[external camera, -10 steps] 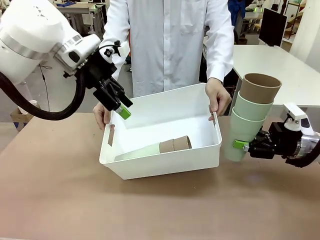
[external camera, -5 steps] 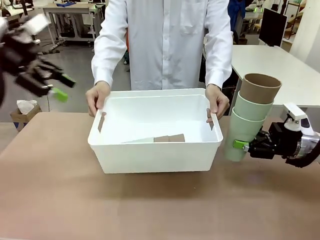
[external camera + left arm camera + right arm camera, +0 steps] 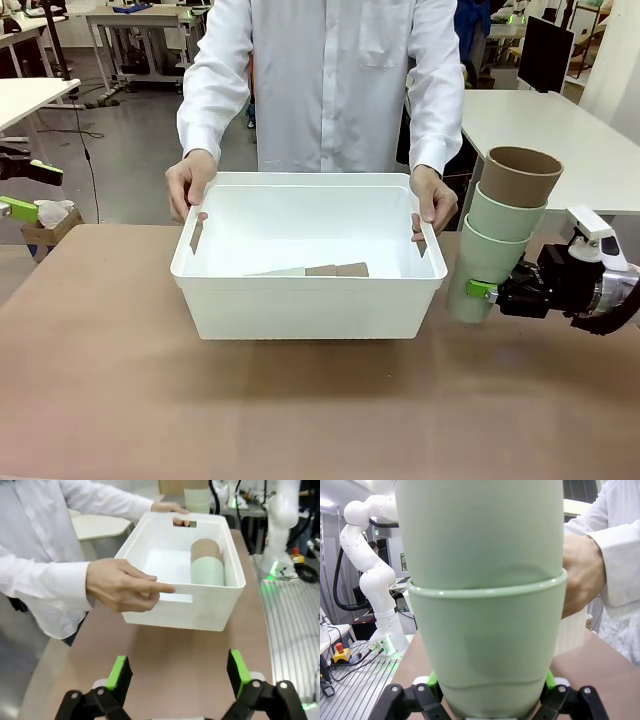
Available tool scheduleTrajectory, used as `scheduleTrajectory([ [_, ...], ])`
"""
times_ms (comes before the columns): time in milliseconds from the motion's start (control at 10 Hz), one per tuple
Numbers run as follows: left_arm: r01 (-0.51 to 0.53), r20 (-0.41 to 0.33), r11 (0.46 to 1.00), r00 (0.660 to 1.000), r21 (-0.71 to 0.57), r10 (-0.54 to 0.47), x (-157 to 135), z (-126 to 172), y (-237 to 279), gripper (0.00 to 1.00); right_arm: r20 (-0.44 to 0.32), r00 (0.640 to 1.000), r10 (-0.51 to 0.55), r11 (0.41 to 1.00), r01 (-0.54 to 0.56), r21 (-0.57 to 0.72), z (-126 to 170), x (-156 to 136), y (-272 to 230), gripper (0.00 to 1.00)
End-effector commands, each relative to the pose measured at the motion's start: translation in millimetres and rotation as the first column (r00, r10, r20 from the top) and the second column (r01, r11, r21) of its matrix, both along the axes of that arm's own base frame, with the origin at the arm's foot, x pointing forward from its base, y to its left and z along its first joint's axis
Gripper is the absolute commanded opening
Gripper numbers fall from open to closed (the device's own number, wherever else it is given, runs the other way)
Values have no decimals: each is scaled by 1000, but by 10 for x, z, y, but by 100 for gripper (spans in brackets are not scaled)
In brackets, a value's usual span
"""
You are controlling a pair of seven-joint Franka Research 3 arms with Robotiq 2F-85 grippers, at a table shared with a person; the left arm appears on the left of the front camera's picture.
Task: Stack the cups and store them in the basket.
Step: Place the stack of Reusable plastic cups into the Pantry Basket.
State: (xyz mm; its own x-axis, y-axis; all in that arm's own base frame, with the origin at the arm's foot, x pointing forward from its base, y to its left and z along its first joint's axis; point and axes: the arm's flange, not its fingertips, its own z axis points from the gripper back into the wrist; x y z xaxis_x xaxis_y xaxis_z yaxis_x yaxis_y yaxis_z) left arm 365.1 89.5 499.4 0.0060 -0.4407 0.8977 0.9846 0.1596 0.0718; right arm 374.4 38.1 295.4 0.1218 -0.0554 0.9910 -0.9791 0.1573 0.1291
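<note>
Tan tabletop (image 3: pixel 300 410), left to right: my left gripper (image 3: pixel 178 672) spread, empty; basket (image 3: pixel 308 300) (person's hands (image 3: pixel 190 185) steadying it) holding one lying stack (image 3: pixel 320 270); my right gripper (image 3: pixel 482 291) clamps three nested cups (image 3: pixel 500 240) beside it. Risk: that tall load clipping the rim.

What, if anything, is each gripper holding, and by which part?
The right gripper is shut on the stack of three cups, gripping the bottom green cup by its lower wall. The left gripper is open, holding nothing.

bright, even indoor light, soft shadows; wrist views perhaps slightly edge-warped.
</note>
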Motion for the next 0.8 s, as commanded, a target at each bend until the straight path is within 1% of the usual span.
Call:
scheduleTrajectory([
  [0,4,-29,998,1000,64,-2,83,30,-133,100,15,1000,-4,1000,4,2,55,9,4,85],
  [700,4,-29,998,1000,64,-2,83,30,-133,100,15,1000,-4,1000,4,2,55,9,4,85],
])
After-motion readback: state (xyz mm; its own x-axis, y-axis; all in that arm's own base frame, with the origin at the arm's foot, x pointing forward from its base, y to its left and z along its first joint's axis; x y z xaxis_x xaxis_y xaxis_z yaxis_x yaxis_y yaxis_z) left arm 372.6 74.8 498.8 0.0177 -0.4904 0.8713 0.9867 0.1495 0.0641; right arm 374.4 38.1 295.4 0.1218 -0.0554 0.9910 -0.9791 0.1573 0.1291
